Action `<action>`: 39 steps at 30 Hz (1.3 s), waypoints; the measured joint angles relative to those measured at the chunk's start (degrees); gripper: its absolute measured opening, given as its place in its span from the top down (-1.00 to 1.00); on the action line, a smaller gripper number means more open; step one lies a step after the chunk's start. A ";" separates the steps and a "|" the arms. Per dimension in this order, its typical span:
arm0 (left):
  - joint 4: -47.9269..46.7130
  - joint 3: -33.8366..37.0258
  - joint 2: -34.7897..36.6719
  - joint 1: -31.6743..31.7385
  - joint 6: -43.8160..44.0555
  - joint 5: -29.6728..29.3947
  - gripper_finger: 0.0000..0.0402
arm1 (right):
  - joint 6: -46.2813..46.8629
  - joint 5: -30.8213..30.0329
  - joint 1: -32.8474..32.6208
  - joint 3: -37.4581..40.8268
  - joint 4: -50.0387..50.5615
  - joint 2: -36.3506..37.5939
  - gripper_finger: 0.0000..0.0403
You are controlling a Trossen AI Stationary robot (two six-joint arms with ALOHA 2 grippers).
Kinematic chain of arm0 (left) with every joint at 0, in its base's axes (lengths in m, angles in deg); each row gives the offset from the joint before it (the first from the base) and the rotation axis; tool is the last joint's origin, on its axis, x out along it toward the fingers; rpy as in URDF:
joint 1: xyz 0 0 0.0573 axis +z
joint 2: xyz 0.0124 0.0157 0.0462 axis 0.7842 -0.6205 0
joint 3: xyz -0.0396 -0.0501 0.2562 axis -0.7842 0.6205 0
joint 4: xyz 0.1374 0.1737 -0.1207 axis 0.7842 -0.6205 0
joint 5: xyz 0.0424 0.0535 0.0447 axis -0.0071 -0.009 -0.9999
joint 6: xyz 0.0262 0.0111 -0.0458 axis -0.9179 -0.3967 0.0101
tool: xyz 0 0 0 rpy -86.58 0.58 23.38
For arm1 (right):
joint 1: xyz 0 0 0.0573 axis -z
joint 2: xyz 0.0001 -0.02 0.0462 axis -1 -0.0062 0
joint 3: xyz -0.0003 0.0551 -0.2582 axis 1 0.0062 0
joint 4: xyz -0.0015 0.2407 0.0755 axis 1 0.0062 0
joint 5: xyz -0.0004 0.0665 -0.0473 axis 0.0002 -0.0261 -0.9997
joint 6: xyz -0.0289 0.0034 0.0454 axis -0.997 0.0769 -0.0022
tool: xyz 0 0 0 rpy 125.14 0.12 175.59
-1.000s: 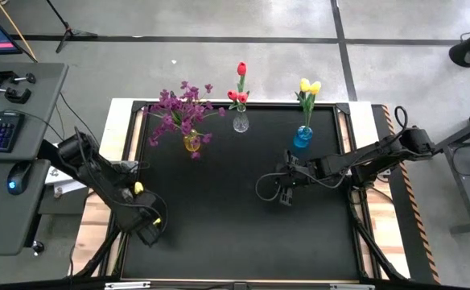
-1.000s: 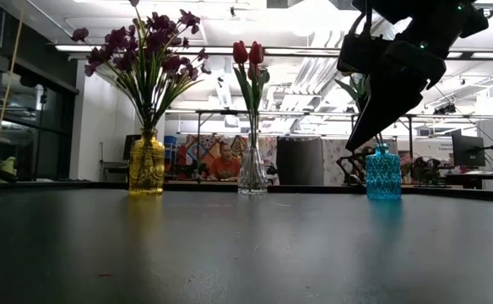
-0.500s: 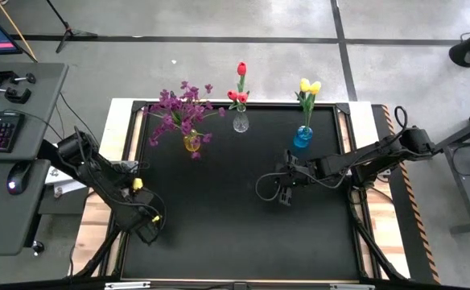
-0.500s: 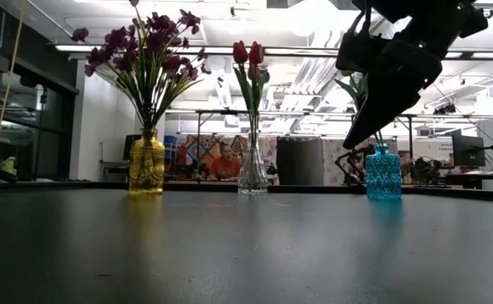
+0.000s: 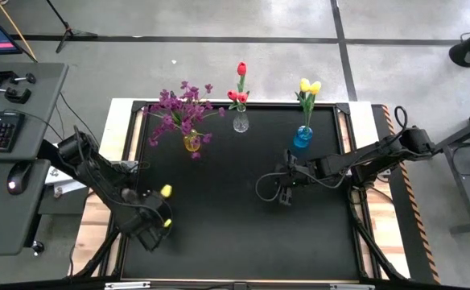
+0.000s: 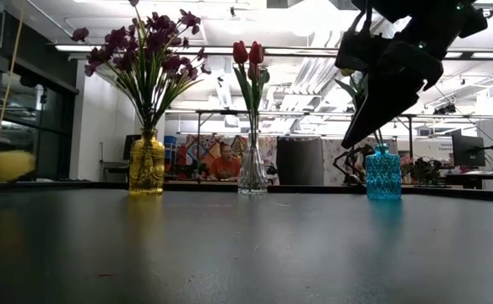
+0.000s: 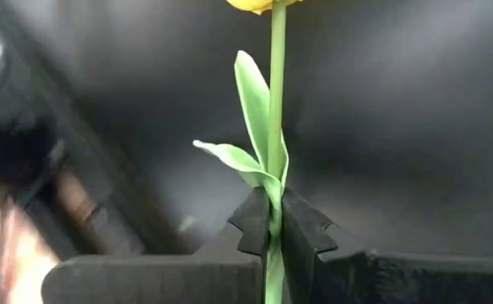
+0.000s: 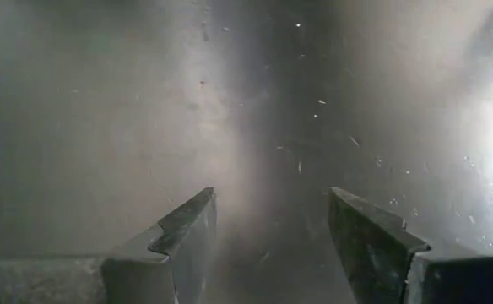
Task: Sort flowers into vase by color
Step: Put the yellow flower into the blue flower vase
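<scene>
Yellow tulip (image 7: 273, 101) at the table's near-left edge, stem pinched low between the left gripper (image 7: 272, 230) fingers. Looks light, stem bendy, head top-heavy; low-stem hold seems right. Right gripper (image 8: 272, 228) spread, empty, mid-table right. Blue vase (image 5: 302, 138) far right.

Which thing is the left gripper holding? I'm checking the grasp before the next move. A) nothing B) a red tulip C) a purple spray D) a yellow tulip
D: in the left wrist view the left gripper is shut on the green stem of a yellow tulip.
</scene>
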 joint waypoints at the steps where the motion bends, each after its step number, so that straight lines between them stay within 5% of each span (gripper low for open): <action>1: 0.65 -0.61 0.00 0.28 -1.00 -2.83 0.98 | -0.54 0.35 -0.01 0.00 -0.09 0.00 -0.06; 8: 18.71 -1.04 0.02 4.91 -18.86 -26.64 0.99 | 0.19 1.35 -3.13 0.00 4.50 1.16 -0.06; 14: 50.76 0.78 0.04 14.73 -51.85 -33.55 1.00 | 7.89 0.62 -8.26 0.00 11.87 5.61 -0.06; 20: 78.45 0.83 -0.20 24.42 -81.58 -28.95 1.00 | 14.85 -3.78 -14.66 0.00 16.50 11.33 -0.06; 26: 101.87 0.84 -1.52 32.66 -99.30 -20.25 1.00 | 18.96 -8.60 -21.01 0.00 18.51 17.18 -0.06; 34: 132.46 -1.74 -12.50 42.86 -105.27 -3.85 1.00 | 18.98 -18.30 -26.34 0.00 18.48 22.32 -0.06; 39: 139.64 -9.90 -22.32 46.91 -105.71 1.27 1.00 | 16.92 -21.54 -27.73 0.00 18.52 22.76 -0.06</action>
